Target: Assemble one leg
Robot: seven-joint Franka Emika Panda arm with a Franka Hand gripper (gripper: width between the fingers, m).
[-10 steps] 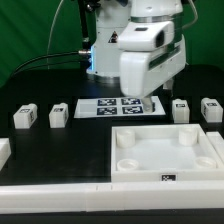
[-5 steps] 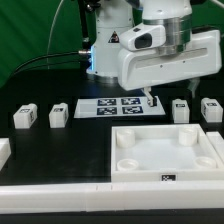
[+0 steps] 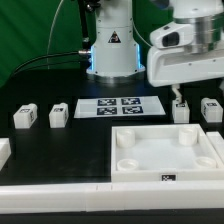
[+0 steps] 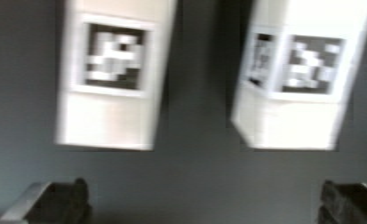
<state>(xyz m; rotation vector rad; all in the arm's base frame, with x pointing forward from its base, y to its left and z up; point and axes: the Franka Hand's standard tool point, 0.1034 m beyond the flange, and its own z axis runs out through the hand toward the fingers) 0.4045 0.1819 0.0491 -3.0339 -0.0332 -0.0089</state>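
The main risk is a grab that catches the wrong piece or two at once. The leg (image 3: 181, 110) lies on the counter (image 3: 90, 150) on the exterior view's right, with a second leg (image 3: 211, 108) just beside it. In the wrist view both sit side by side within the span of the open fingers, and it is not clear which is which there. If the gripper (image 3: 179, 97) drops as it is lined up now, a fingertip could land on top of a leg instead of beside it, tipping it or pushing it into its neighbour. Closing across both would probably jam them or give a skewed hold. The wrist view is blurred, which suggests the arm is moving, so the alignment may not be settled, and descending too early would add to the error. A leg gripped off centre would also be hard to seat in a socket of the panel (image 3: 165, 150), which lies close in front, and a low swing toward it could clip its raised edge. As for the pose, the arm reaches toward the exterior view's right, clear of the marker board (image 3: 118, 107), with the wrist pointing straight down. The gripper hangs close above the leg without touching it. Its jaws are spread wide and hold nothing.
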